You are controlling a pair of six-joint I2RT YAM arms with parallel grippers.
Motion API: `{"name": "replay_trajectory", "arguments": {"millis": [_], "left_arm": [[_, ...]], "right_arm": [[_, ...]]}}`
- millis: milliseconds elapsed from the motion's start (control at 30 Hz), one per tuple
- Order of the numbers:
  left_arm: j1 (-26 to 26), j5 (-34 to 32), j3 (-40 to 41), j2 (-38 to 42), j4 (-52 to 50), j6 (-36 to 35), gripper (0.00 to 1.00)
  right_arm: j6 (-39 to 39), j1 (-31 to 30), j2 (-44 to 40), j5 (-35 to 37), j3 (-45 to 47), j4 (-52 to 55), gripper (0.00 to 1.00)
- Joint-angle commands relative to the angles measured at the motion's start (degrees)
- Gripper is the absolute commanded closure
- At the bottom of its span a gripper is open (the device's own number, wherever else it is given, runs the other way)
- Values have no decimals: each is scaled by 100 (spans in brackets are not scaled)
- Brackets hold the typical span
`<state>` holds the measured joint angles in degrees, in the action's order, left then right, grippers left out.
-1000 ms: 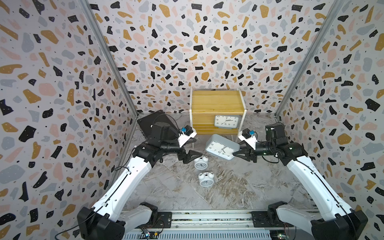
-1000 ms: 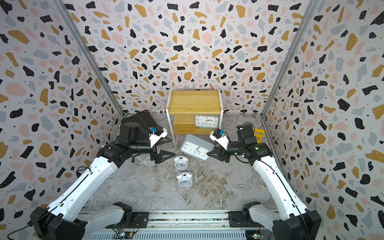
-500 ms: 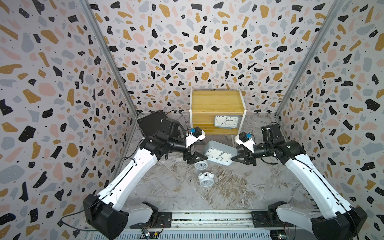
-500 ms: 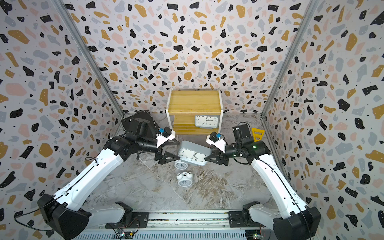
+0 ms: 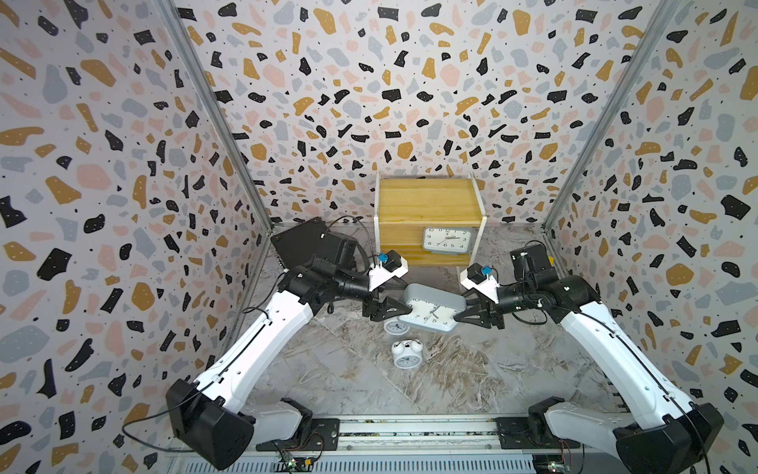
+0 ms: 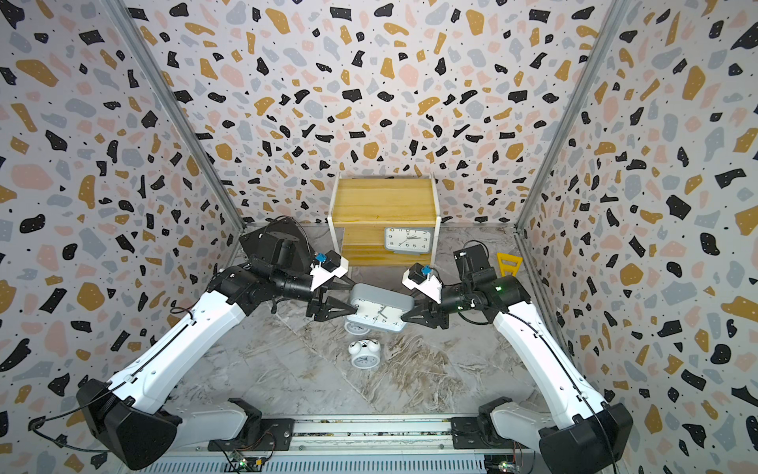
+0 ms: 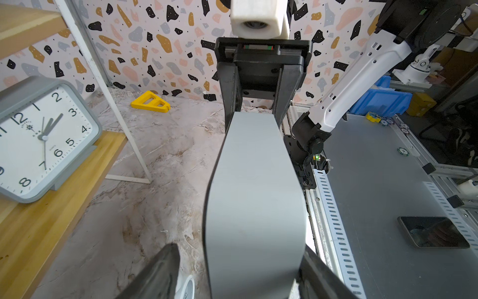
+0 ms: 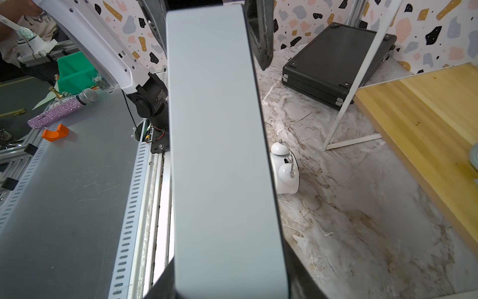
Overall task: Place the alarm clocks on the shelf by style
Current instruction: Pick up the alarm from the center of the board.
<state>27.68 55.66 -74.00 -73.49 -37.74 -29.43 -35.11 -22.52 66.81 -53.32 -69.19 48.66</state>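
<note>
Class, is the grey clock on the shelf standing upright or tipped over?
Upright: the grey clock stands on its base on the shelf, lower board.

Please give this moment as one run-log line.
right gripper: shut on grey clock | left gripper: jaws open around same clock | shelf: second grey clock, lower tier | table: two bell clocks

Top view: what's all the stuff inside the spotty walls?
grey clocks: two, grey, one on the shelf's lower board, one lifted between the grippers
twin-bell clocks: two, white, floor, one in the open, one partly hidden by the lifted clock
shelf: one, yellow wood, white frame, by the back wall
black case: one, black, behind the left arm
triangular piece: one, yellow, floor beside the right arm
left gripper: one, black, open around the lifted clock
right gripper: one, black, shut on the lifted clock
</note>
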Motion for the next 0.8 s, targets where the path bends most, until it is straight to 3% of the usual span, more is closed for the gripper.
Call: {"name": "replay_trajectory", "arguments": {"millis": [0, 200, 433, 533, 667, 767], "left_arm": [[49, 208, -171, -73, -74, -109, 31], [71, 184, -274, -180, -273, -226, 34], [71, 156, -486, -263, -460, -278, 68], [71, 56, -495, -186, -364, -222, 72], [66, -276, -434, 13, -209, -14, 75], [41, -592, -414, 188, -128, 162, 76]], "right_arm": [[-74, -41, -54, -225, -288, 13, 79], [-64, -50, -49, -221, -297, 11, 79], [-53, -50, -36, -30, -249, -16, 76], [-73, -50, -73, 234, -187, -44, 64], [23, -50, -144, 682, -174, -140, 34], [298, -33, -207, 948, -153, -408, 27]]}}
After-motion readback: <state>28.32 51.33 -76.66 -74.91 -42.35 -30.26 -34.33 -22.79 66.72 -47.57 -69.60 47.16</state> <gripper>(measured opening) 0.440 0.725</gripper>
